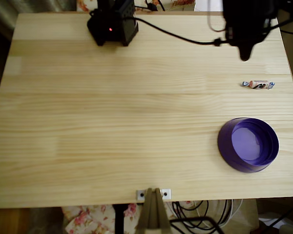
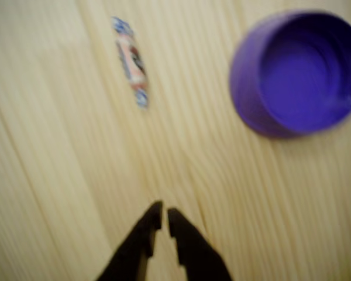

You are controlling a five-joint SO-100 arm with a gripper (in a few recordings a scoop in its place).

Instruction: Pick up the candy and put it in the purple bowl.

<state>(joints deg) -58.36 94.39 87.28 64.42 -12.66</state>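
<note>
Pale wooden table (image 1: 112,122), floral cloth (image 1: 88,217)

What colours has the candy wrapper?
Blue-and-white twisted ends, pinkish middle with dark marks; the candy shows best in the wrist view.

We find the overhead camera fixed high above the table (image 1: 112,126), facing down at a slant and taking in nearly the whole top. The wrist camera rides low on the arm, looking past the gripper (image 2: 162,218) at the boards. Both views share one corner — the candy (image 1: 258,84) (image 2: 131,60) and the purple bowl (image 1: 248,145) (image 2: 298,73).

Pale matt wood table (image 1: 112,122); smooth plastic bowl (image 1: 224,146)
</note>
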